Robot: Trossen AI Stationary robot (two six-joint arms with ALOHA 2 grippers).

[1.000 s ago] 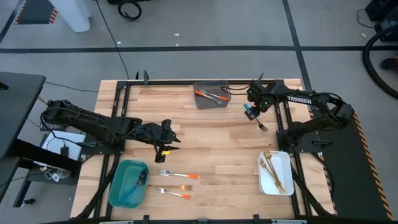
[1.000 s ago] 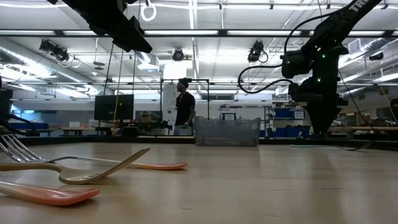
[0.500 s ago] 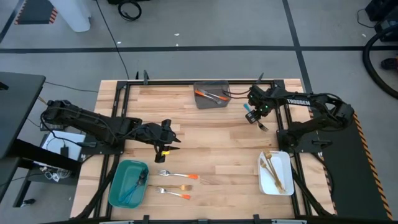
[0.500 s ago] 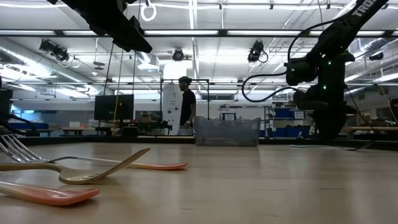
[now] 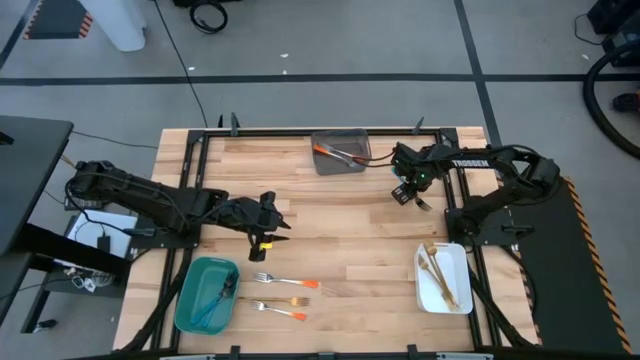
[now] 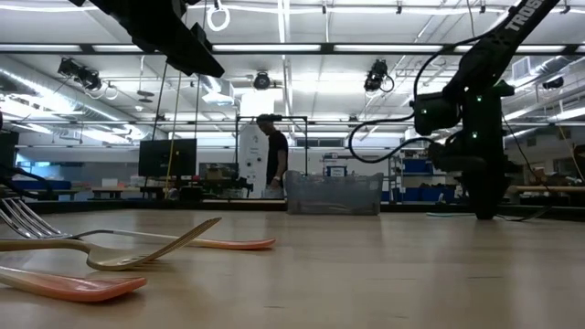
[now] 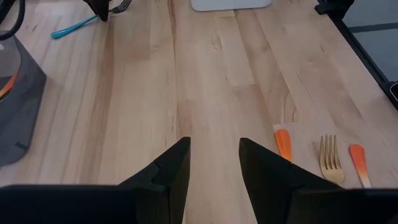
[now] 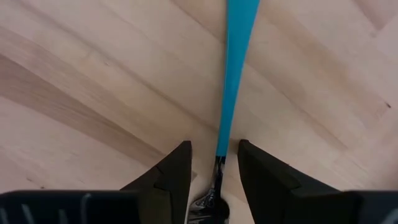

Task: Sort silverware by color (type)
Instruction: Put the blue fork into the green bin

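My right gripper (image 5: 408, 188) (image 8: 214, 144) hangs over the far right of the table, beside the grey bin (image 5: 340, 152), and is part open around a blue-handled fork (image 5: 400, 190). The left wrist view also shows this fork (image 7: 74, 26) far off. My left gripper (image 5: 280, 226) (image 7: 214, 140) is open above bare wood left of centre. Two orange-handled pieces (image 5: 298, 284) (image 5: 296, 314) and a gold fork (image 7: 331, 158) lie flat on the near table. The teal bin (image 5: 190, 300) holds blue pieces. The white bin (image 5: 455, 295) holds gold ones. My right gripper straddles the blue-handled fork where the blue handle narrows into the silver neck (image 8: 217, 163). The fingers (image 8: 177, 168) come from above, lying across the fork. The handle (image 8: 236, 56) sticks out on one side and the silver head (image 5: 422, 203) on the other. The fork still lies on the wood.
The grey bin holds orange-handled pieces (image 5: 330, 152). Dark frame rails (image 5: 205, 170) run along both sides of the table. Bare wood stretches across the middle (image 5: 340, 230). A person (image 6: 272, 155) stands in the room beyond the far edge.
My right gripper has come down a short way to the blue-handled fork, not yet shut on it. The person in the background has shifted a little.
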